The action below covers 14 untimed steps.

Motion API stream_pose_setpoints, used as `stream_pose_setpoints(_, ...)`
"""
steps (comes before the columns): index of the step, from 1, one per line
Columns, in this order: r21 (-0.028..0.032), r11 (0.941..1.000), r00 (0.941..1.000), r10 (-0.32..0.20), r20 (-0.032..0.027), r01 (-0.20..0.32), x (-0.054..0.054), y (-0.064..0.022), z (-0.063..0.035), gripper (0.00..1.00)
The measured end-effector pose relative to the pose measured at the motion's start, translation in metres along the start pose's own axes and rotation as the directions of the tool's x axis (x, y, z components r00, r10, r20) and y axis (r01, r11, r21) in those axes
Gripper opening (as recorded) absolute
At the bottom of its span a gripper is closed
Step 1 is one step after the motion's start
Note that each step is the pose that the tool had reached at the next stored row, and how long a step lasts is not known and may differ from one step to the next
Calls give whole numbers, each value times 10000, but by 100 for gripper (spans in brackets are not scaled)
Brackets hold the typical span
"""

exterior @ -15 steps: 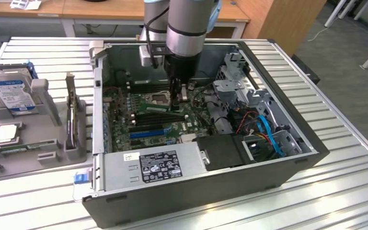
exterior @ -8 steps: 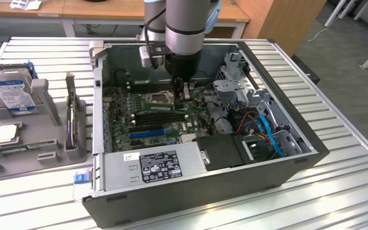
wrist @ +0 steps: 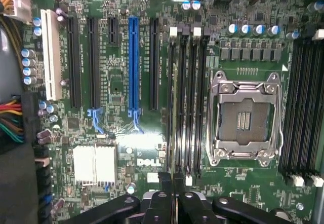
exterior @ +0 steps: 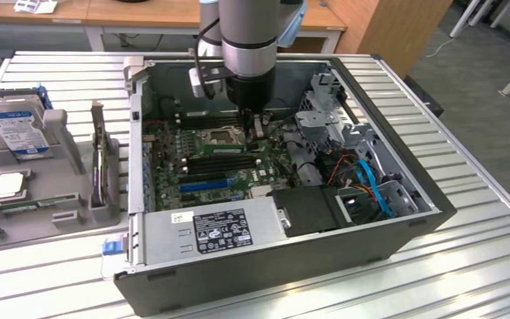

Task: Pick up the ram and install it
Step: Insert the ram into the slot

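Robot arm's gripper (wrist: 174, 196) is clamped on the ram (wrist: 175, 117). The thin green stick hangs edge-on straight beneath the fingers, in line with the black memory slots (wrist: 195, 97) under them; whether it has met a slot cannot be told. The module looks light and stiff but fragile, best pinched along its bare top edge, clear of chips and contacts. Just beside the gripper lies the open CPU socket (wrist: 245, 117); farther off on the motherboard (wrist: 116, 82) runs a blue expansion slot (wrist: 133, 62). Around the gripper stands the open computer case (exterior: 326, 252) on a ribbed metal table (exterior: 485, 266), with a hard drive (exterior: 11, 126) well apart from it and wooden desks (exterior: 149, 13) beyond.
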<state>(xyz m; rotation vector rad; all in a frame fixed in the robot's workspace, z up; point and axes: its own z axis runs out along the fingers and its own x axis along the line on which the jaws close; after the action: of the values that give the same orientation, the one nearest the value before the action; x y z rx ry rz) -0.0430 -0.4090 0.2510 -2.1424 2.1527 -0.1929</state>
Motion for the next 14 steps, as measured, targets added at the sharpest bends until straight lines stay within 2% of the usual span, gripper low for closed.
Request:
stream_pose_setpoints(3, 189, 9998, 10000, 4, 2, -4, 0, 19, -2, 12)
stream_pose_setpoints(5, 295, 9996, 10000, 5, 3, -5, 0, 29, -4, 12)
stream_pose_setpoints(11, 567, 9984, 10000, 11, 3, -11, 0, 55, -8, 12)
stream_pose_setpoints(14, 769, 9970, 10000, 15, 5, -15, 0, 69, -10, 12)
